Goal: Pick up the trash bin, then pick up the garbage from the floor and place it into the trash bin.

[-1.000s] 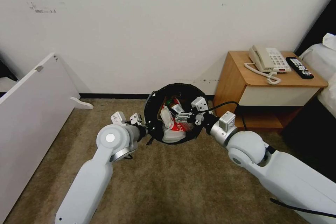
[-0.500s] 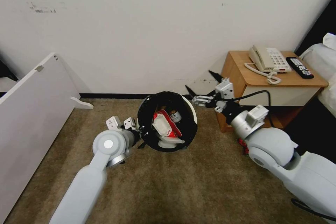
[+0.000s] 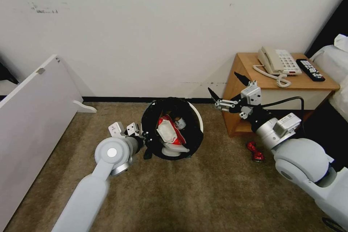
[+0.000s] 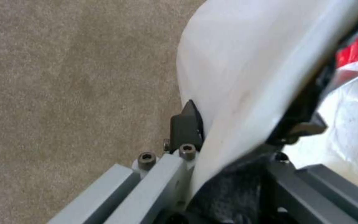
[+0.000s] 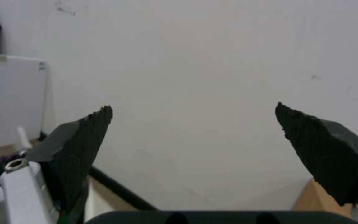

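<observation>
Bin held tilted, one red can left on the carpet

The left gripper (image 3: 145, 141) clamps the rim of the trash bin (image 3: 172, 127) at its 9 o'clock; the packet (image 3: 168, 132) could slide out of the tipped mouth; the right gripper (image 3: 228, 90), jaws wide and empty, hangs at 3 o'clock; the red can (image 3: 255, 151) lies near the nightstand (image 3: 286, 87), so a reach may clip it.
</observation>
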Robot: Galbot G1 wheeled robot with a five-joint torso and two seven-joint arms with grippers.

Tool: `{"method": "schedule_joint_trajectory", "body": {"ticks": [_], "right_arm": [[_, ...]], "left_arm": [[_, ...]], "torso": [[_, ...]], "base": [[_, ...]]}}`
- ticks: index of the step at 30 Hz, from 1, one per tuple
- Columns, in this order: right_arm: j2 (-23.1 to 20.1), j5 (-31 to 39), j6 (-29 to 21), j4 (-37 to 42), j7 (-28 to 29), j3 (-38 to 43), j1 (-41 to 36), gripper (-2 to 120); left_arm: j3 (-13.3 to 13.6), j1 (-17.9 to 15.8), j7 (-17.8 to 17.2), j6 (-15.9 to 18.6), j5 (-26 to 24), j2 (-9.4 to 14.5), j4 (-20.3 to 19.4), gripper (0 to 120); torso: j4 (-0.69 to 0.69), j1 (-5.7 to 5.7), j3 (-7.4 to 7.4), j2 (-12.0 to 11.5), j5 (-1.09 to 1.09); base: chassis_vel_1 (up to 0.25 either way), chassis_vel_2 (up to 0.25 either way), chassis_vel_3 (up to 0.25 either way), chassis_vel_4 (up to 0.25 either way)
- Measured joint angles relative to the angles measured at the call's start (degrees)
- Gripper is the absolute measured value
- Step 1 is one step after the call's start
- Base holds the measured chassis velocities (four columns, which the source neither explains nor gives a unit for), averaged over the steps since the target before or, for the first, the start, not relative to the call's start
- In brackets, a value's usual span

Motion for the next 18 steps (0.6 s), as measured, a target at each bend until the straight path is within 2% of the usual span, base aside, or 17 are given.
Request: {"method": "schedule_joint_trajectory", "body": {"ticks": [5,9,13,18], "right_arm": [[-1.11,1.47,-0.58,0.17,1.33,2.73,-0.14,100],[-1.74,1.37,-1.20,0.21,2.16,7.14,-3.08,100],[-1.75,-1.61,-1.56,0.27,2.19,16.60,-11.97,100],[0.67,-4.41,-1.55,0.99,1.37,27.11,-22.15,100]], "left_arm": [[-0.16,-0.36,0.04,-0.04,-0.41,0.10,0.05,0],[-0.21,-0.42,0.03,-0.09,-0.89,0.23,-0.26,0],[0.00,-0.26,-0.03,-0.14,-1.33,0.35,-0.89,0],[0.83,-0.20,0.02,-0.09,-2.14,1.04,-1.93,0]], "torso": [[0.00,0.00,0.00,0.00,0.00],[0.00,0.00,0.00,0.00,0.00],[0.00,0.00,0.00,0.00,0.01],[-0.02,0.00,0.00,0.00,0.01]], "base": [[0.000,0.000,0.000,0.000],[0.000,0.000,0.000,0.000],[0.000,0.000,0.000,0.000],[0.000,0.000,0.000,0.000]]}}
